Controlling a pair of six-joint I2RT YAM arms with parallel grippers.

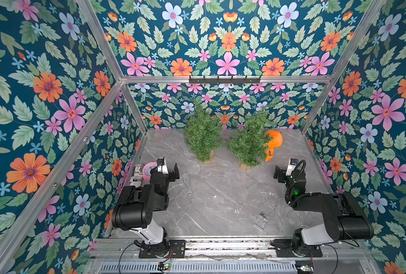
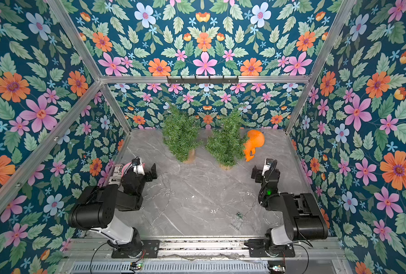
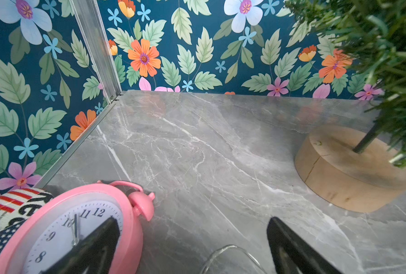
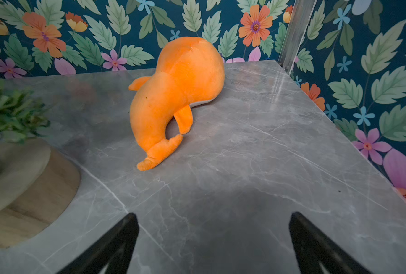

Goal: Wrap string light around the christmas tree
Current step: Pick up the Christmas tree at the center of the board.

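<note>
Two small green christmas trees on round wooden bases stand at the back of the marble table, one left of middle [image 1: 203, 132] and one right of it [image 1: 250, 140]. The string light is a thin clear wire lying loose across the table's front half, with its clear battery box [image 1: 261, 219] at the front right. One loop of the wire [image 3: 230, 248] lies just under my left gripper [image 3: 192, 220], which is open and empty. My right gripper [image 4: 213, 214] is open too, over bare table, with the right tree's base [image 4: 19, 185] beside it.
A pink alarm clock [image 3: 78, 232] and a flag-printed can [image 3: 5, 213] sit against the left wall beside my left gripper [image 1: 168, 166]. An orange plush toy [image 4: 178, 87] lies at the back right, behind the right tree. Flowered walls close in three sides.
</note>
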